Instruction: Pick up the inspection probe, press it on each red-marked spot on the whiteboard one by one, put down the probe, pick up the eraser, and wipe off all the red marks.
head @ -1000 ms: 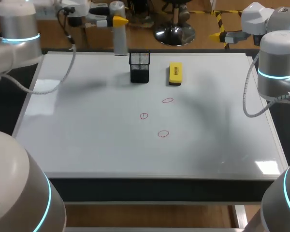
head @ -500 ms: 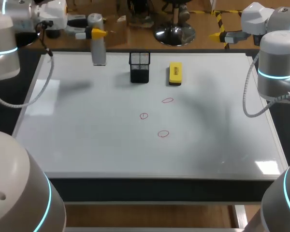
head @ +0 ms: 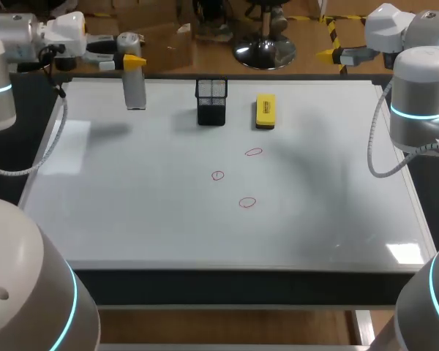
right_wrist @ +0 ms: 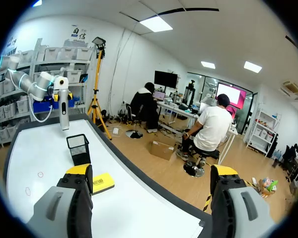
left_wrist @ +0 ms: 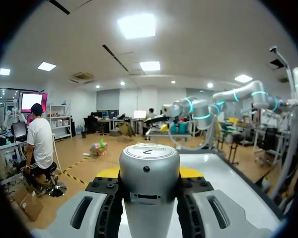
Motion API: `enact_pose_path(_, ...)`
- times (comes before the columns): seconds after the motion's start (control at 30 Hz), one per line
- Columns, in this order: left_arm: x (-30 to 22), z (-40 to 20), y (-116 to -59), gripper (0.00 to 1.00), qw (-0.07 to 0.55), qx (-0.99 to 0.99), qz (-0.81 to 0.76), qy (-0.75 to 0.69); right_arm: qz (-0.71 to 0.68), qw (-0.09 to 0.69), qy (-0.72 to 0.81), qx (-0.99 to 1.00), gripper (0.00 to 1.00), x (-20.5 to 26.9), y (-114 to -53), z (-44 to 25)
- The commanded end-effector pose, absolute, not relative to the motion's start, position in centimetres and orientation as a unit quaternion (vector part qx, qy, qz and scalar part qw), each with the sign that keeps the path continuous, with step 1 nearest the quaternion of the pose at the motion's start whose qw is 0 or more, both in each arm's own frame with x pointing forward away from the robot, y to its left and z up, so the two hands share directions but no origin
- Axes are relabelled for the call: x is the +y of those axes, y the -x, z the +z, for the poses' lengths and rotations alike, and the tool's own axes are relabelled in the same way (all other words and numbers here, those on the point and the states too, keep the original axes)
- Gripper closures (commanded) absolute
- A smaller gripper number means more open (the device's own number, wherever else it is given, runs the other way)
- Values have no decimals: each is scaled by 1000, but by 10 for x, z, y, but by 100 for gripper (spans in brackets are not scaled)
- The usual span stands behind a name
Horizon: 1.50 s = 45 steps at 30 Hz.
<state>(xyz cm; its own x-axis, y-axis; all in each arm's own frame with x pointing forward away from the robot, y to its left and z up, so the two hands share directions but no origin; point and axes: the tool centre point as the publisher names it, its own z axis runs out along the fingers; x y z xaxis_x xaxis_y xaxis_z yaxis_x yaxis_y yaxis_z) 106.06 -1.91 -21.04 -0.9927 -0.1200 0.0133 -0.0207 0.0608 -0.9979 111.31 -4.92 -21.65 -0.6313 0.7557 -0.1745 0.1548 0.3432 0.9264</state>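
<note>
The whiteboard table (head: 132,219) spreads out below us. Our left fingers (head: 134,61) clamp the grey probe (head: 134,91) upright near the board's ten o'clock corner. Our right fingers (right_wrist: 79,171) stand spread and empty at two o'clock. The mesh holder (head: 211,102) and yellow eraser (head: 265,112) sit at twelve. Three red marks (head: 217,175) cluster mid-board. We judge it best to carry the probe over one ring, keep it plumb, and lower it gently onto the centre.
</note>
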Motion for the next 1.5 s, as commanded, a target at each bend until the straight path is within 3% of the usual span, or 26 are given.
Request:
enact_pose_path(0.03, -16, -211, -1060, 100, 36, 726, -685, 47, 488, 307, -300, 760, 0, -49, -1114, -216)
enact_pose_path(0.4, -16, -211, -1060, 100, 36, 726, -685, 47, 488, 307, -300, 760, 0, -49, -1114, -216)
enact_pose_path(1.03, -16, -211, -1060, 100, 36, 726, -685, 47, 158, -39, -5, 987, 0, -18, -1146, -286)
enact_pose_path(1.5, -16, -211, -1060, 100, 36, 726, -685, 47, -46, -134, 217, 966, 0, -12, -1161, -311)
